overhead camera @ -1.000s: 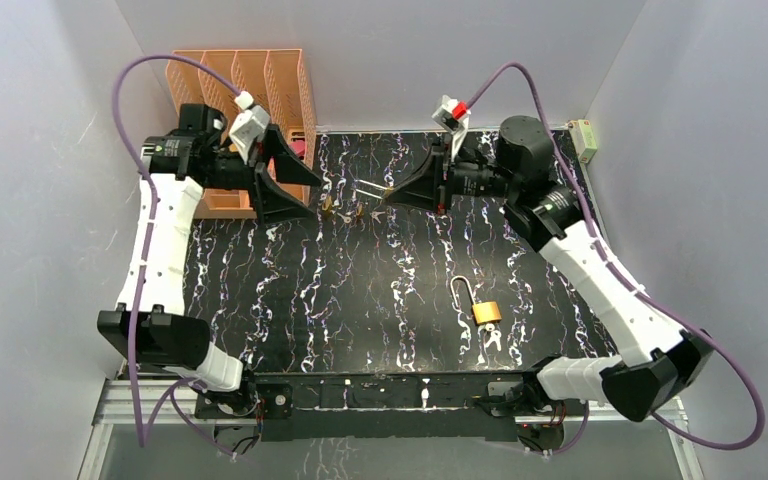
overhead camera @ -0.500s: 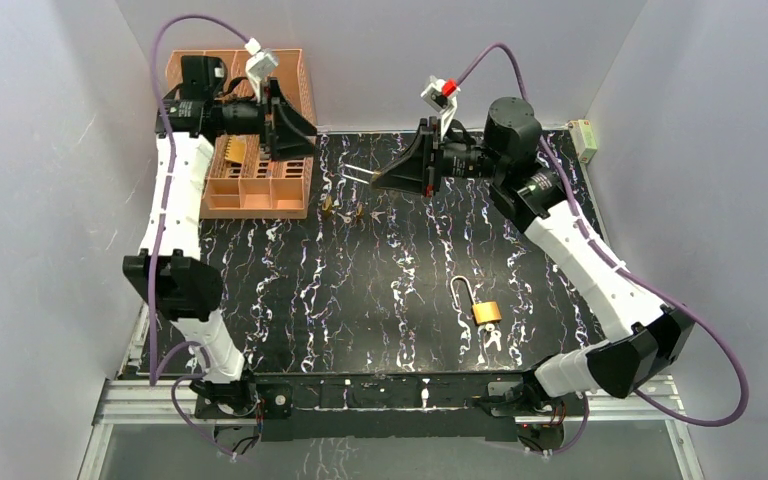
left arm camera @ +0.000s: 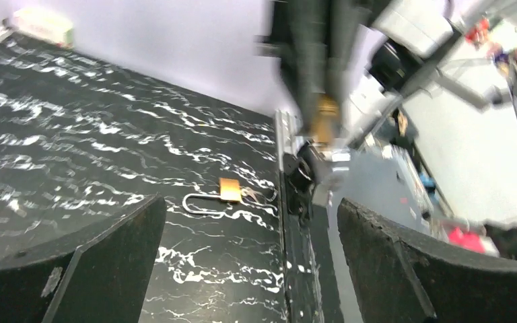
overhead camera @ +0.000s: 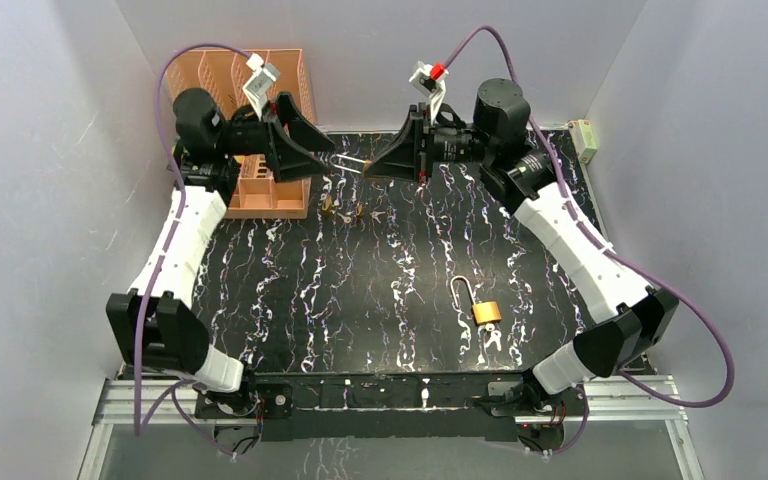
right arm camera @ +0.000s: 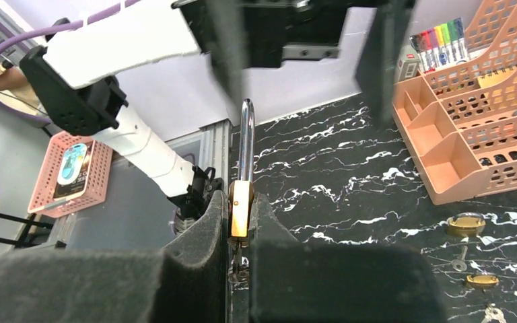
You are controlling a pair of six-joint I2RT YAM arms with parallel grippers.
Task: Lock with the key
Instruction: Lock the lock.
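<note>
My right gripper is raised near the back of the table and shut on a small brass padlock. Its silver shackle points toward my left gripper. A small key hangs from the padlock's underside between the fingers. My left gripper faces it from the left, open wide and holding nothing. A second brass padlock lies on the black marble table with its shackle open. Loose keys lie beside it.
An orange desk organizer stands at the back left, with coloured markers behind it. Two small brass locks and another key lie on the table under the grippers.
My left arm moved its gripper a little toward the back of the table, and its jaws opened wider. The right gripper rose and moved left with the padlock.
</note>
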